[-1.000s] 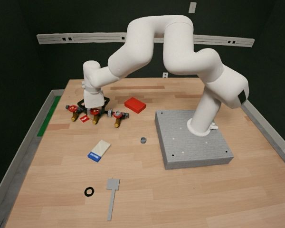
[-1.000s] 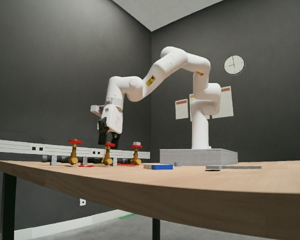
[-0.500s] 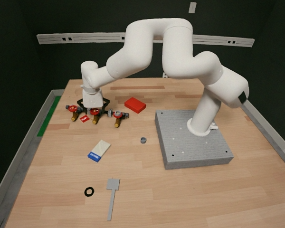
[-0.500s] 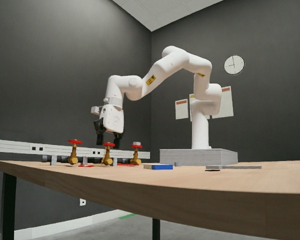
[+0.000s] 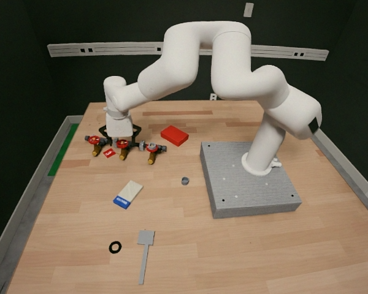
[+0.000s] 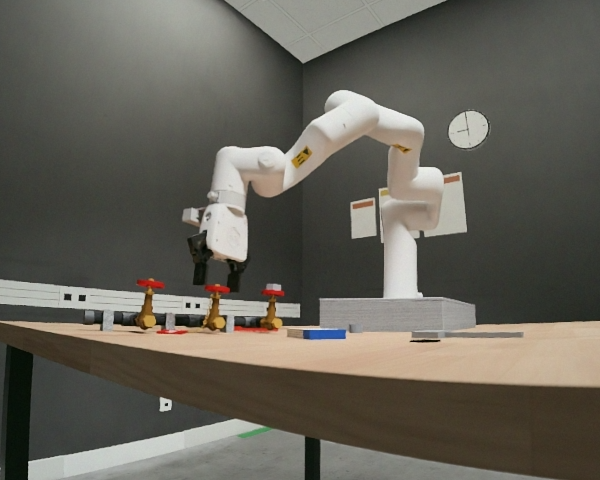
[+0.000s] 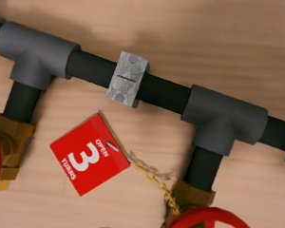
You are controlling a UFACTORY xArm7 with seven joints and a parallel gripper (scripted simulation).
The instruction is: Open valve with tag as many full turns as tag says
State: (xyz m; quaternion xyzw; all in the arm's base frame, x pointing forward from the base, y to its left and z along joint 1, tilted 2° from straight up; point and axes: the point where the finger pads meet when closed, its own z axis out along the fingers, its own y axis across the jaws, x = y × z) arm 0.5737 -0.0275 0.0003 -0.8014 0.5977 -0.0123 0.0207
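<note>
Three brass valves with red handwheels stand on a dark pipe [image 7: 133,83] at the table's left. The left valve [image 5: 94,139], middle valve [image 5: 122,144] and right valve [image 5: 151,147] stand in a row. A red tag [image 7: 90,154] reads "OPEN 3 TURNS". Its chain [image 7: 154,178] runs to the middle valve [image 7: 206,219]. The tag [image 5: 108,153] lies between the left and middle valves. My gripper [image 6: 216,279] is open and empty, with its fingertips spread just above the middle handwheel [image 6: 217,288]. It also shows in the top view [image 5: 123,138]. The fingers are out of the wrist view.
The right valve carries a grey cap [image 6: 273,286]. A red block [image 5: 174,135], a white-and-blue box [image 5: 127,194], a small grey cylinder [image 5: 184,180], a black ring [image 5: 115,247] and a grey paddle [image 5: 144,250] lie on the table. The grey robot base [image 5: 247,177] stands at the right.
</note>
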